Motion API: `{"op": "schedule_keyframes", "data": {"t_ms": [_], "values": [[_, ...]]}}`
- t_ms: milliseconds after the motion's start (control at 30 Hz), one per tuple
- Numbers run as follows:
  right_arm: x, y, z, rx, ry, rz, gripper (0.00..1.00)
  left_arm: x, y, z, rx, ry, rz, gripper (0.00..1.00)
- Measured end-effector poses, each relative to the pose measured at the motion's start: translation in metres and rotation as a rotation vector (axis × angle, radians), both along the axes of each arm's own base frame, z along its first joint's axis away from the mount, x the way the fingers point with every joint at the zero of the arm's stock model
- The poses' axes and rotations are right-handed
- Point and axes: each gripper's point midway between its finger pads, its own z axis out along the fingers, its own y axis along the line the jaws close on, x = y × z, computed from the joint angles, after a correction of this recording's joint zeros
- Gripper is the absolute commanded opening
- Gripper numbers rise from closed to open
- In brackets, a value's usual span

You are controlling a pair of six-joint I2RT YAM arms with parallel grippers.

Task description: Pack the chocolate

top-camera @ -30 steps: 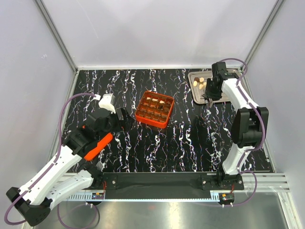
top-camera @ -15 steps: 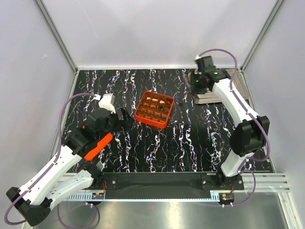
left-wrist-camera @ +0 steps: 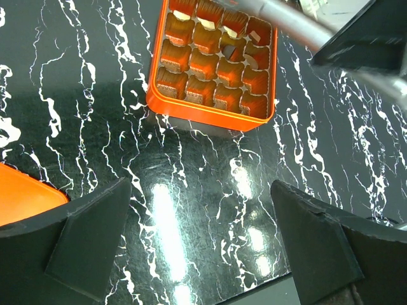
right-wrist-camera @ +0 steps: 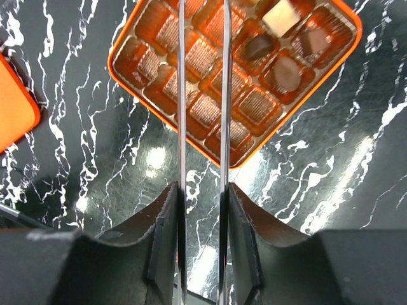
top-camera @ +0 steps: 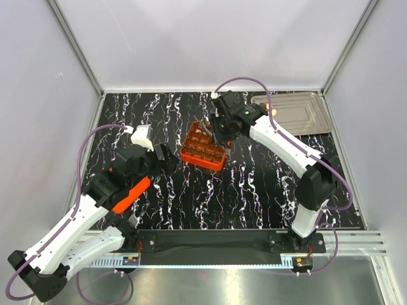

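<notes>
Orange box [left-wrist-camera: 210,116] sitting mid counter, chocolate [right-wrist-camera: 286,73] lying in its cells. My right tool [right-wrist-camera: 203,19] is hovering over it, blades narrowly apart, tips hidden, so I can't tell any load. My left tool [left-wrist-camera: 203,235] is gaping. The pieces are looking light and crushable, so I'm favouring a gentle pinch on the sides.

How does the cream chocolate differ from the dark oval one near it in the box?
Colour: the cream chocolate is pale, the dark oval chocolate deep brown. Shape: the cream one is a square block, the dark one rounded. Both sit in cells of the orange box.

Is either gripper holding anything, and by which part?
The right gripper clamps metal tweezers across both blades; whether the tips carry anything cannot be told. The left gripper holds nothing.
</notes>
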Motion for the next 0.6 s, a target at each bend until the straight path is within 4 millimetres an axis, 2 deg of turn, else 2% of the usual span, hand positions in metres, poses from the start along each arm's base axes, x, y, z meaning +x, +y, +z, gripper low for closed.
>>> {"op": "schedule_keyframes", "data": {"t_ms": [200, 400, 600], "values": [[-0.006, 0.006, -0.008, -0.015, 0.01, -0.003, 0.39, -0.001, 0.001, 0.003, -0.008, -0.011, 0.001, 0.99], [-0.017, 0.001, -0.027, -0.053, 0.05, -0.006, 0.4, -0.001, 0.001, 0.003, -0.008, -0.011, 0.001, 0.99], [-0.021, 0.002, -0.032, -0.06, 0.06, 0.0, 0.41, -0.001, 0.001, 0.004, -0.008, -0.012, 0.002, 0.99]]}}
